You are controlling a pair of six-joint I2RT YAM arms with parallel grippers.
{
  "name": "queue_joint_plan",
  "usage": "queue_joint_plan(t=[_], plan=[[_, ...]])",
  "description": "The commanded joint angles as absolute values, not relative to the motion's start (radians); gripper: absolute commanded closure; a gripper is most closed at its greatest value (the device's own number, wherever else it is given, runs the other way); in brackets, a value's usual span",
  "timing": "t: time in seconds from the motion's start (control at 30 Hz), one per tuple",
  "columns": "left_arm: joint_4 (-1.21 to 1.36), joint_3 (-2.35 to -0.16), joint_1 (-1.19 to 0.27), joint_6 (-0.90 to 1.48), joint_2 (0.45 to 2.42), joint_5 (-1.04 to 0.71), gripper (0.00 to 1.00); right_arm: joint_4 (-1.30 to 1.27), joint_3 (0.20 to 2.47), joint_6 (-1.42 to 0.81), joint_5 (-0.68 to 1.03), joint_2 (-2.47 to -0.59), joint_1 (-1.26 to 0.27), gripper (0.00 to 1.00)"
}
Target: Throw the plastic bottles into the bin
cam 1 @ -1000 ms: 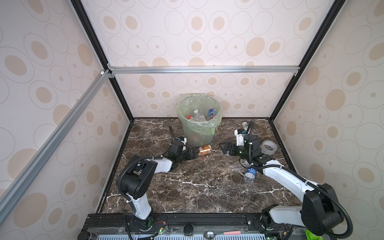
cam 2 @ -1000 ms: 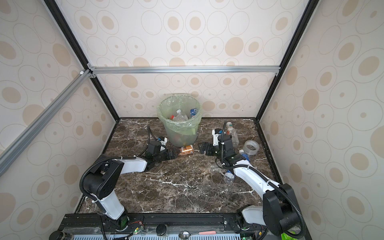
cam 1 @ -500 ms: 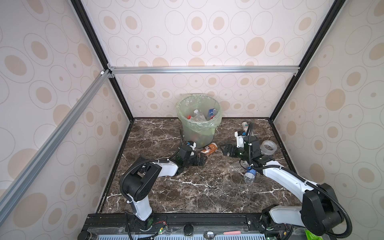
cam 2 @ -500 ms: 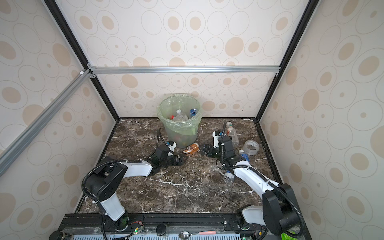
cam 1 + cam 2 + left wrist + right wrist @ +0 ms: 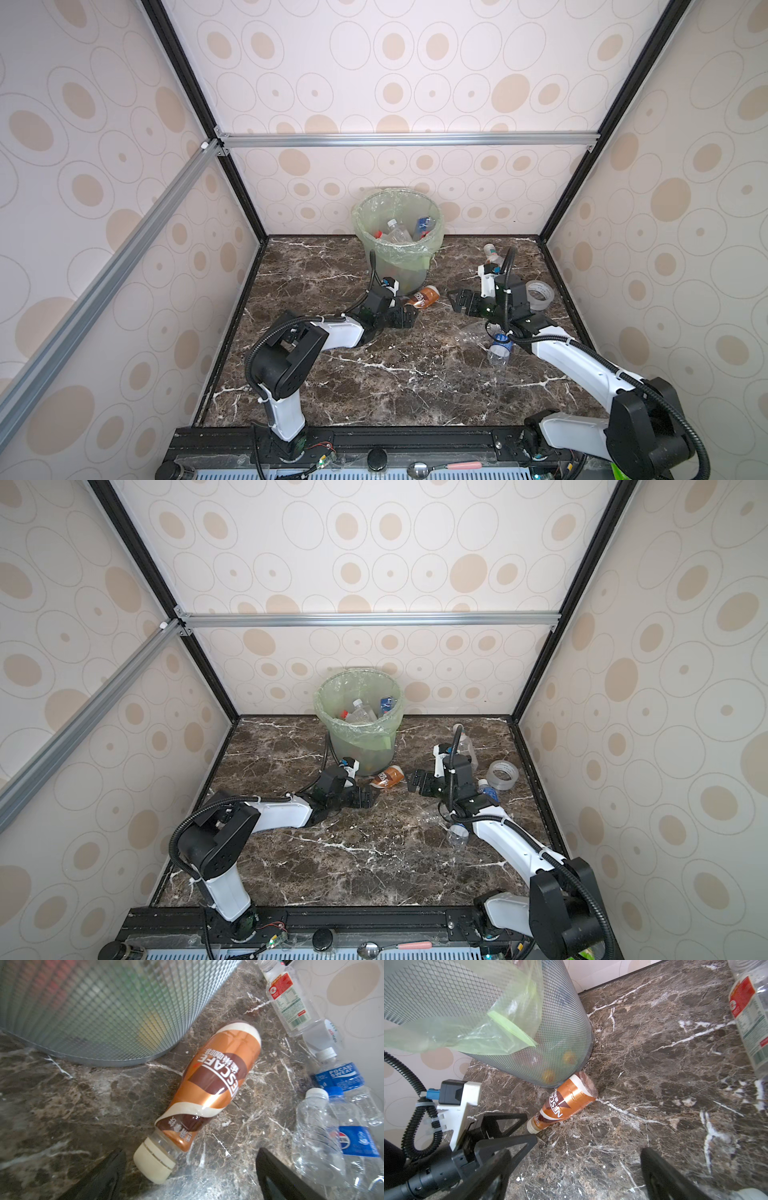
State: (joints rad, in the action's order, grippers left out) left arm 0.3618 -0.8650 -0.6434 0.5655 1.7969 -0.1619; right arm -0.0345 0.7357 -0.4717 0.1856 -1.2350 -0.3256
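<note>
A brown-labelled plastic bottle (image 5: pixel 424 297) (image 5: pixel 387 777) lies on its side against the foot of the bin (image 5: pixel 399 262) (image 5: pixel 361 746). My left gripper (image 5: pixel 413 318) (image 5: pixel 370 798) (image 5: pixel 190 1159) is open at table level. The bottle's (image 5: pixel 212 1084) cream cap sits just inside the gap, near one finger, not gripped. My right gripper (image 5: pixel 455 301) (image 5: pixel 413 781) (image 5: pixel 575 1155) is open and empty, facing the same bottle (image 5: pixel 566 1103) from the right, a short way off. Several bottles (image 5: pixel 399 232) lie inside the bin.
A clear bottle with a red-and-white label (image 5: pixel 492 253) (image 5: pixel 288 999) lies at the back right. Crushed clear blue-labelled bottles (image 5: pixel 498 349) (image 5: pixel 332 1136) lie by the right arm. A roll of clear tape (image 5: pixel 540 295) (image 5: pixel 503 773) sits near the right wall.
My left gripper has moved right along the bin's foot up to the brown bottle, which has shifted a little to the right. The right arm has shifted slightly to the right.
</note>
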Motion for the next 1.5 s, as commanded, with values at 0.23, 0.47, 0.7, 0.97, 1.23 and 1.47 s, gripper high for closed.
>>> queue_joint_plan(t=[0.23,0.47,0.7,0.97,1.23,1.47], plan=[[0.321,-0.920,-0.700,0.458,1.857,-0.056,0.14,-0.020,0.707,-0.485,0.192,-1.186,-0.306,0.00],[0.329,-0.918,-0.721,0.419,1.876,-0.080,0.38,-0.021,0.699,-0.494,0.196,-1.183,-0.304,0.00],[0.329,-0.921,-0.743,0.403,1.888,-0.080,0.45,-0.032,0.693,-0.503,0.201,-1.187,-0.302,0.00],[0.331,-0.933,-0.768,0.397,1.923,-0.080,0.60,-0.037,0.693,-0.506,0.203,-1.193,-0.300,0.00],[0.351,-0.921,-0.783,0.407,1.920,-0.088,0.78,-0.027,0.699,-0.533,0.214,-1.213,-0.289,0.00],[0.382,-0.899,-0.801,0.420,1.853,-0.097,0.81,0.045,0.747,-0.591,0.220,-1.237,-0.286,0.00]])
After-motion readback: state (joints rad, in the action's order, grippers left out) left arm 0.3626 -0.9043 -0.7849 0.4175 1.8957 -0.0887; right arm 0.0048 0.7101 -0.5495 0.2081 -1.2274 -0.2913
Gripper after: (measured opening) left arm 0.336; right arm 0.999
